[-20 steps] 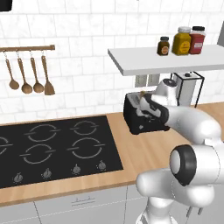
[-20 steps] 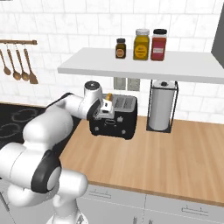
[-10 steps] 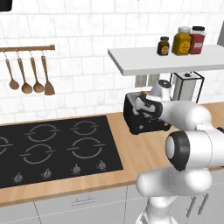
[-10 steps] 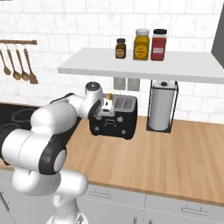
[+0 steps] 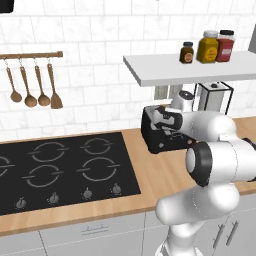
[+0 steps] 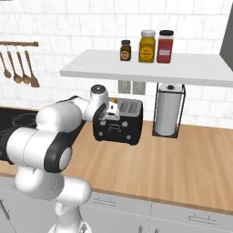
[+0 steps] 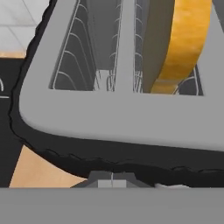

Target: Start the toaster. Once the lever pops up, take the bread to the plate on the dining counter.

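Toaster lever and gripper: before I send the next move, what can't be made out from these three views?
- Toaster lever: in both base views the arm covers that end.
- Gripper: its fingers are too small and hidden to tell open from shut.
- Bread: hand view's top edge cuts it off; its lower part sits inside the slot.
- Control panel: visible in the right base view, but its markings are too small to read.

Matt black toaster (image 6: 119, 127), wood counter (image 6: 182, 159)

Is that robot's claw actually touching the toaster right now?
Cannot tell. In the right base view the gripper overlaps the toaster end, with neither contact nor gap plainly visible.
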